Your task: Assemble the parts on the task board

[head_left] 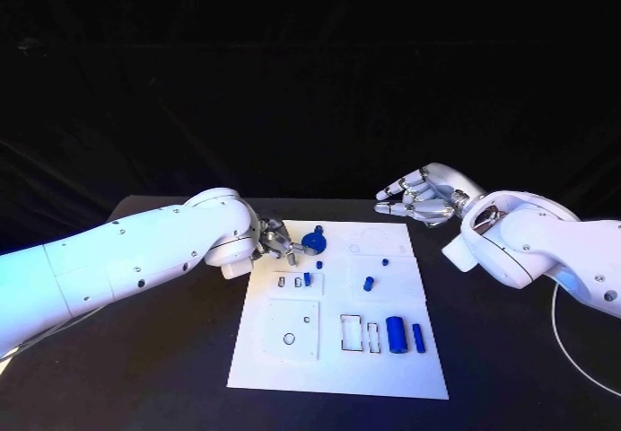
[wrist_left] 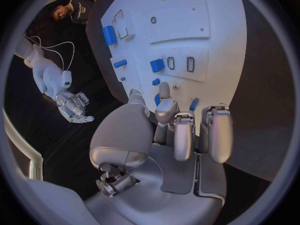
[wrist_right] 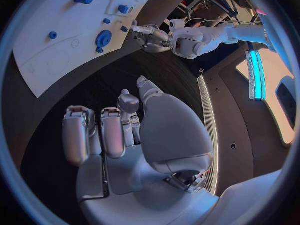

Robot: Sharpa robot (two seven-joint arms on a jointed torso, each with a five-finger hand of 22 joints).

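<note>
Counter (head_left: 155, 377): black, carries the board; both arms work above it.
Task board (head_left: 330, 368): white flat plate, mid-counter, long axis running away from the robot; looks stiff & thin, prob. light enough to slide if pushed sideways, so any insertion should press straight down.
Left hand (head_left: 275, 241): at the board's far-left corner; fingers (wrist_left: 164, 107) curled close tog. w/ tips well above the board beside the round part; cannot tell if they pinch anything.
Right hand (head_left: 416, 199): off the board, over bare counter past its far-right corner; fingers (wrist_right: 107, 132) bent loosely, apart, holding nothing.
Round part (head_left: 315, 241): blue disc w/ a raised knob, near the board's far edge, lower than the left fingertips; looks like hard plastic, rigid, light, smooth; best taken by the knob or across the rim.
Large cylinder (head_left: 396, 334): blue, lying on its side in the near-right area beside the outlined slots; rigid, prob. rolls if nudged; grip across the middle.
Slim cylinder (head_left: 418, 338): blue, just beside the large one, apart from it; same handling, narrower pinch.
Small pegs (head_left: 369, 284): blue, scattered mid-board; tiny, light, likely slippery; fingertip pinch only, easy to knock away.
</note>
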